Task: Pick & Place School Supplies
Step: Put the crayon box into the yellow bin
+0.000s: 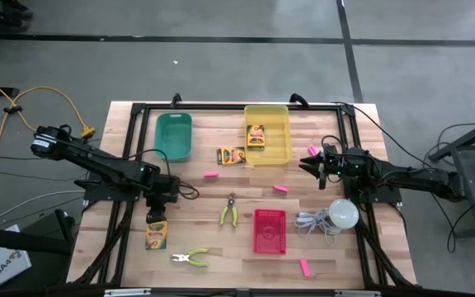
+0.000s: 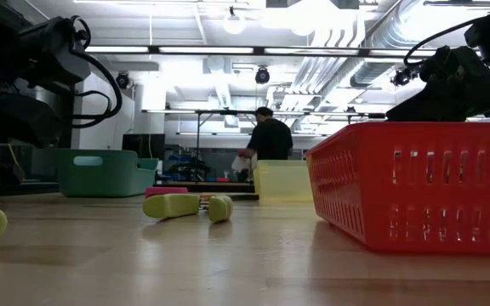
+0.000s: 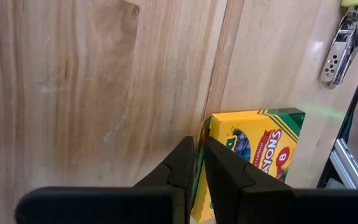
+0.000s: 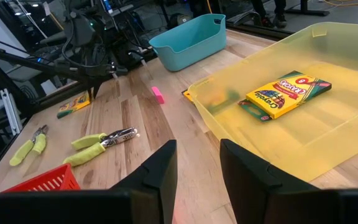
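On the wooden desk (image 1: 221, 247), the left gripper (image 3: 197, 165) has its fingers nearly closed over the near edge of a crayon box (image 3: 260, 149), whose long axis runs straight ahead of them. The right gripper (image 4: 197, 168) waits half-open near the yellow bin (image 4: 328, 143), well apart.

Two dark fingers (image 4: 194, 177) at six o'clock, a gap between them. Yellow bin (image 4: 241, 118) at three o'clock, crayon box (image 4: 284, 93) flat inside. Teal bin (image 4: 188, 40) at twelve. Pink eraser (image 4: 158, 94) near centre. Pliers (image 4: 101, 144) at nine (another pair (image 4: 30, 146) beyond), red basket (image 4: 45, 180) at eight.
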You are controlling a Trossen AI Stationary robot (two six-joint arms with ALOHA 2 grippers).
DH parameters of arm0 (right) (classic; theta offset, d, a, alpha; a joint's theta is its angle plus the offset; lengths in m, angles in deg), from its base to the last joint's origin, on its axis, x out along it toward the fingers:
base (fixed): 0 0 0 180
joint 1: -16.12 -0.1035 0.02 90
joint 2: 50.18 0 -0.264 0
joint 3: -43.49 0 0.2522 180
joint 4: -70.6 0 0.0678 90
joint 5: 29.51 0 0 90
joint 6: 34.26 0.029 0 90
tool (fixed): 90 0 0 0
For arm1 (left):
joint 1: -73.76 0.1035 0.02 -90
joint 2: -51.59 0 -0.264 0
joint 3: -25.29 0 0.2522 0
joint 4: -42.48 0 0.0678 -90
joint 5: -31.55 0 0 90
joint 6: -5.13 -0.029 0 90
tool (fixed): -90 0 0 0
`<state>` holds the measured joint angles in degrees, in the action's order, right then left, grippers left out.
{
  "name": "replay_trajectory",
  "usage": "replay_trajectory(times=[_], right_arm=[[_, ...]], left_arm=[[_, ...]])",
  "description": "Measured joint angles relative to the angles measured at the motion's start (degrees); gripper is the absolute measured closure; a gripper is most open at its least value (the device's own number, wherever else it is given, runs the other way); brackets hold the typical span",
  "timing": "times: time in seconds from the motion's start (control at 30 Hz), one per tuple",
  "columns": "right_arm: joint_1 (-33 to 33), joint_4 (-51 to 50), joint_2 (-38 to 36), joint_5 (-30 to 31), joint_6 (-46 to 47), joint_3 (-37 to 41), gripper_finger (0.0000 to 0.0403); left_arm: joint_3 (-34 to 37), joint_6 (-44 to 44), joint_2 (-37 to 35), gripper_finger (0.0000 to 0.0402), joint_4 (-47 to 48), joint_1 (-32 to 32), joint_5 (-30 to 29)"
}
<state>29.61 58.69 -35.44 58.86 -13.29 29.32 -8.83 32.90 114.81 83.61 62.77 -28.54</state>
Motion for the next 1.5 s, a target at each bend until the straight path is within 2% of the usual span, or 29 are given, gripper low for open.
replay_trajectory(times=[1.5], right_arm=[[0.0,0.0,0.0,0.0,0.0,0.0,0.0292]], left_arm=[[0.0,0.6,0.0,0.0372,-1.1,-2.4,-0.7]])
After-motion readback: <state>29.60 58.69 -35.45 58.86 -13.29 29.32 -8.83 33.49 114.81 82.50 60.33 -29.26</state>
